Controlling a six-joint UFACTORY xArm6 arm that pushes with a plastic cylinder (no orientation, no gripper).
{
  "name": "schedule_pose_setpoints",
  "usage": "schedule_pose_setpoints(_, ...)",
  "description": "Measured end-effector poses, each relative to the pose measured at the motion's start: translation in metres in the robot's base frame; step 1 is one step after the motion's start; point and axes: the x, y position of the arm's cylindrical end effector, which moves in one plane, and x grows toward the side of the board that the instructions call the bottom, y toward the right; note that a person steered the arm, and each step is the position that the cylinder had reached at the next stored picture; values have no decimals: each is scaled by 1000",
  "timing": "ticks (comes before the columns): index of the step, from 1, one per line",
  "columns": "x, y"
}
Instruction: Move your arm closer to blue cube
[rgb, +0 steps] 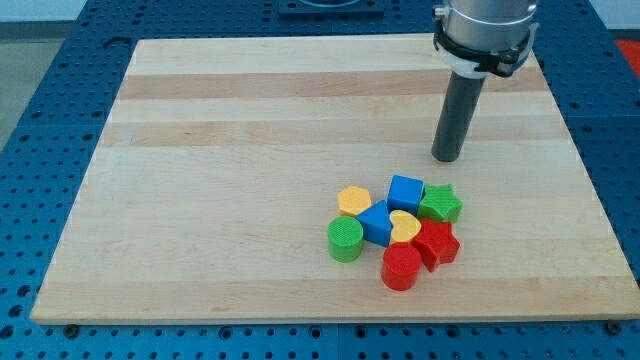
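The blue cube sits at the top of a tight cluster of blocks at the lower middle-right of the wooden board. My tip is above and to the right of the blue cube, a short gap away, not touching it. Around the cube lie a green star on its right, a yellow hexagon on its left, another blue block and a yellow heart below it.
A green cylinder sits at the cluster's left. A red cylinder and a red star-like block sit at its bottom. A blue perforated table surrounds the board.
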Motion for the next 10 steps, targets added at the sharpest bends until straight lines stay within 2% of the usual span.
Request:
schedule_pose_setpoints(8, -6, -9)
schedule_pose_setpoints(10, -6, -54)
